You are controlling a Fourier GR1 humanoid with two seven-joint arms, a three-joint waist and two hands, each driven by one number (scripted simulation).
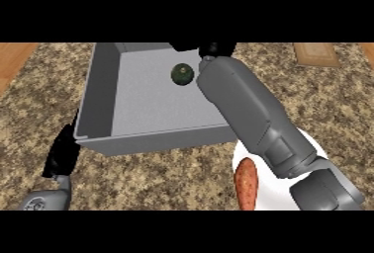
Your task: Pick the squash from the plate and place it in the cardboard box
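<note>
A small dark green squash lies on the floor of the grey box, near its far wall. My right forearm reaches across the box's right side, and my right hand hovers at the far rim just right of the squash, fingers spread and not touching it. The white plate sits at the lower right, mostly hidden under my right arm. My left hand rests open on the counter by the box's near left corner.
An orange, elongated vegetable lies on the plate's left part. A wooden board lies at the far right on the speckled counter. A wood-coloured strip runs along the far left edge.
</note>
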